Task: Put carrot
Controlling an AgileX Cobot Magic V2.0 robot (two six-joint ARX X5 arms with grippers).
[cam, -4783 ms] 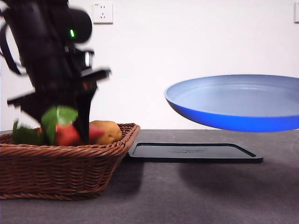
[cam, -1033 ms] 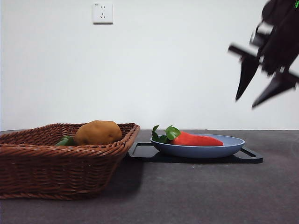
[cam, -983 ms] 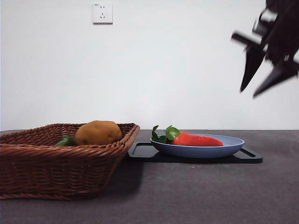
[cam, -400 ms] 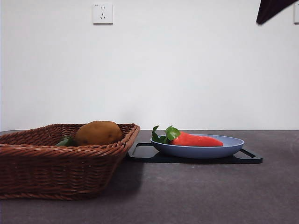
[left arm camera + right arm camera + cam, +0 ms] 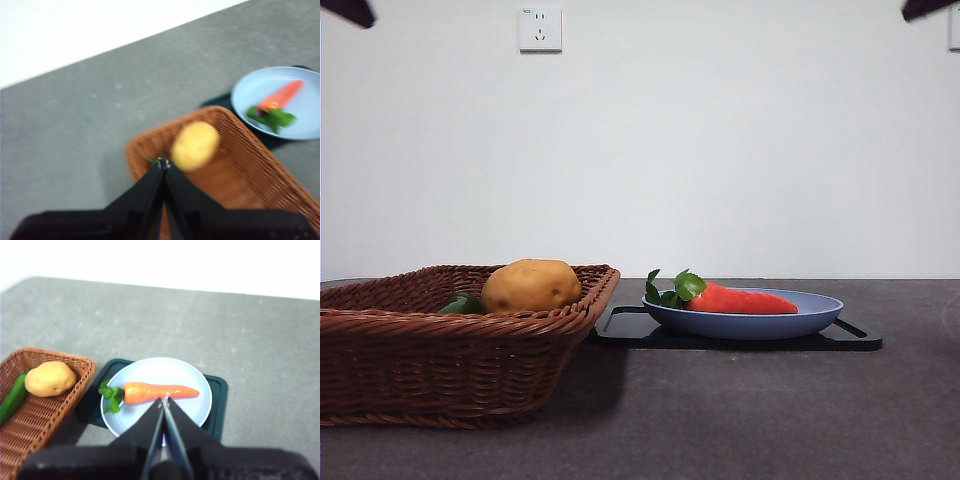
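- Lying flat on the blue plate [image 5: 190,377], the carrot [image 5: 160,391] runs lengthwise across it, its leaves toward the woven wicker basket [image 5: 450,365] and its tapered tip away.
- A rounded tan potato [image 5: 531,284] half hides something green in the basket.
- The left gripper [image 5: 163,164] and right gripper [image 5: 164,400] both hang high with jaws pressed together, holding nothing.

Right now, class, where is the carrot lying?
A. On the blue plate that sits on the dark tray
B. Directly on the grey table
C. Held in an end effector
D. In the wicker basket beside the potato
A: the carrot lies on the blue plate, which sits on the dark tray; the potato alone shares the wicker basket with a green vegetable.
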